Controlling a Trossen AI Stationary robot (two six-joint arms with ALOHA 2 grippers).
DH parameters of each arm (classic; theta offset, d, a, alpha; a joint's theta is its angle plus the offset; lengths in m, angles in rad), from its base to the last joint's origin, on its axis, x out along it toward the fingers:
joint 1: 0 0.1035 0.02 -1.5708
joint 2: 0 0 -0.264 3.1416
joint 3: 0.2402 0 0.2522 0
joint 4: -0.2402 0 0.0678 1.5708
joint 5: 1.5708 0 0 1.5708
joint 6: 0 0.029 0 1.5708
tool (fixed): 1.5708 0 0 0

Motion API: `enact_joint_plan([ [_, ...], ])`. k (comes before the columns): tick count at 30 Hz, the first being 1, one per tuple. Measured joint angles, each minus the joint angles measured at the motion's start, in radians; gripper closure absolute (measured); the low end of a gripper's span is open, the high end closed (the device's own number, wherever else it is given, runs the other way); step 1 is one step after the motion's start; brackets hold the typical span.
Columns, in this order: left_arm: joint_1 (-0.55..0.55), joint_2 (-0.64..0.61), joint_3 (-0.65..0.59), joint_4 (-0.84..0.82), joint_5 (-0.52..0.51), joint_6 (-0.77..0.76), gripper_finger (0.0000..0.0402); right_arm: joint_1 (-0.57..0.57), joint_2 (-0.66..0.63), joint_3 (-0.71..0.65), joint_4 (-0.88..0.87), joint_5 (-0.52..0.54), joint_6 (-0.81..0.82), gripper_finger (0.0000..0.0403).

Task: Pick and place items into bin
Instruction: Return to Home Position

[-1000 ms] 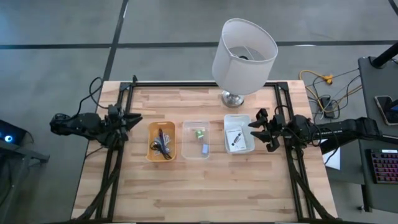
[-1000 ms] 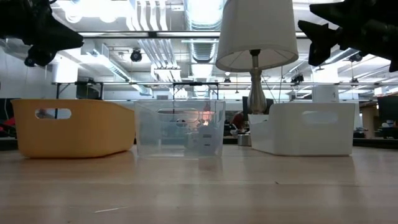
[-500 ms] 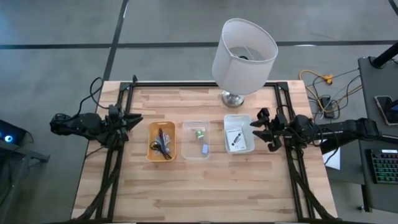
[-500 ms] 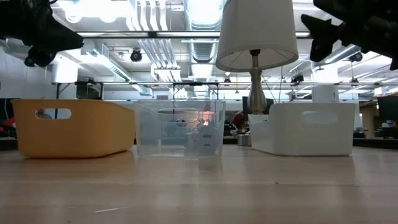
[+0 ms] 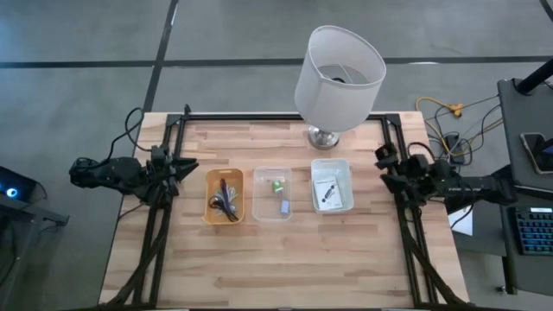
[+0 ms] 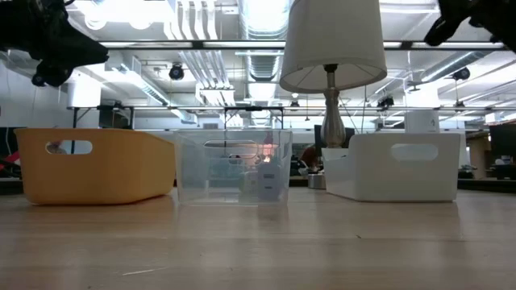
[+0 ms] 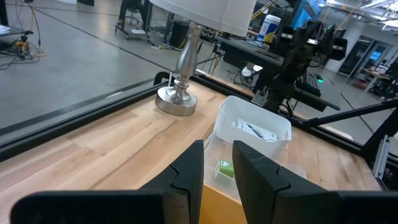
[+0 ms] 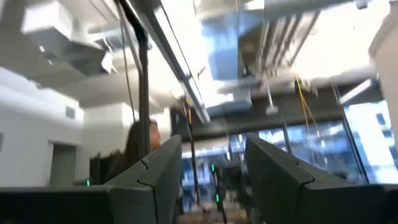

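Three bins stand in a row mid-table. The orange bin (image 5: pixel 225 196) holds black and purple cords. The clear bin (image 5: pixel 272 193) holds a green piece and a small bluish piece. The white bin (image 5: pixel 332 185) holds a white packet with dark parts (image 7: pixel 252 129). My left gripper (image 5: pixel 190 165) waits at the table's left edge, pointing toward the bins, its fingers (image 7: pixel 186 177) a narrow gap apart with nothing between them. My right gripper (image 5: pixel 383 167) is raised at the table's right edge, to the right of the white bin. It is tipped upward and open (image 8: pixel 213 168), holding nothing.
A large white lamp (image 5: pixel 339 73) stands on its metal base (image 5: pixel 323 136) at the far edge, just behind the white bin. Black frame rails (image 5: pixel 155 233) run along both side edges. Wooden tabletop (image 5: pixel 276 268) stretches from the bins to the near edge.
My right gripper has drawn back from beside the white bin toward the table's right edge, rising and tipping upward as it went, mostly in the last half second. Its fingers stay apart and hold nothing. The bins and their contents have not moved.
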Motion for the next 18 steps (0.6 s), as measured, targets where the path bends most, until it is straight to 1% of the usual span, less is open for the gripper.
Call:
enact_joint_plan([
  [2, 0.0, 0.0, 0.0, 0.0, 0.0, 0.0, 0.0332, 0.0, -0.054, 0.0, -0.001, 0.0, -0.016, 0.0239],
  [4, 0.0, 0.0, -0.001, 0.0, 0.0, 0.0, 0.0332, 0.0, -0.101, 0.0, -0.032, 0.0, -0.098, 0.0238],
  [6, 0.0, 0.0, -0.001, 0.0, 0.0, 0.0, 0.0332, 0.0, -0.14, 0.0, -0.093, 0.0, -0.227, 0.0238],
  [8, 0.0, 0.0, -0.001, 0.0, 0.0, 0.0, 0.0332, 0.0, -0.169, 0.0, -0.145, 0.0, -0.391, 0.0239],
  [11, 0.0, 0.0, -0.001, 0.0, 0.0, 0.0, 0.0332, 0.0, -0.188, 0.0, -0.185, 0.0, -0.603, 0.0239],
  [13, 0.0, 0.0, -0.001, 0.0, 0.0, 0.0, 0.0332, 0.0, -0.189, 0.0, -0.189, 0.0, -0.701, 0.0239],
  [16, 0.0, 0.0, -0.001, 0.0, 0.0, 0.0, 0.0332, 0.0, -0.19, 0.0, -0.187, 0.0, -0.789, 0.0239],
  [18, 0.0, 0.0, -0.001, 0.0, 0.0, 0.0, 0.0332, 0.0, -0.19, 0.0, -0.188, 0.0, -0.806, 0.0239],
])
